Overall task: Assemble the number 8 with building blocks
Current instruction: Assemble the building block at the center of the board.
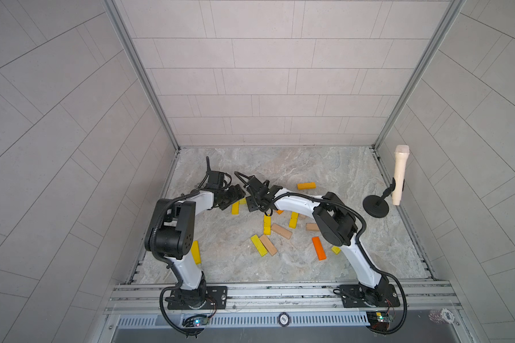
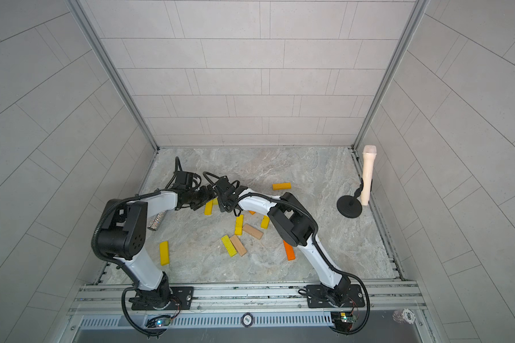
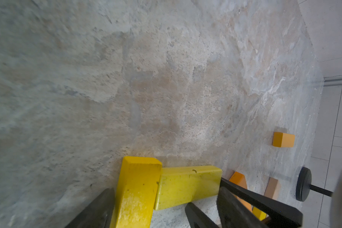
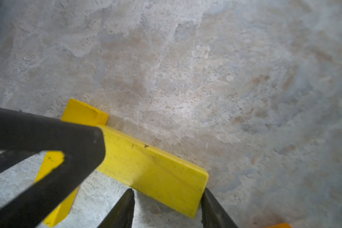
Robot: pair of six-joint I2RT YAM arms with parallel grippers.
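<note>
Two yellow building blocks lie end to side in an L at the table's middle left. My left gripper (image 3: 148, 199) (image 1: 234, 197) is open astride one yellow block (image 3: 136, 189) (image 1: 235, 208), with a gap on one side. My right gripper (image 4: 167, 190) (image 1: 253, 205) is open around the far end of the other yellow block (image 4: 152, 163) (image 3: 188, 185); one finger (image 4: 213, 207) touches it, the other stands apart. The two grippers almost meet. Several more yellow, tan and orange blocks, such as an orange one (image 1: 319, 248) and a tan one (image 1: 281, 231), lie scattered on the table.
A cream microphone (image 1: 399, 175) leans on a black round stand (image 1: 375, 208) at the right wall. A glittery silver microphone (image 2: 156, 221) lies under my left arm. An orange block (image 1: 306, 186) sits alone farther back. Walls close three sides of the marbled table (image 1: 280, 166).
</note>
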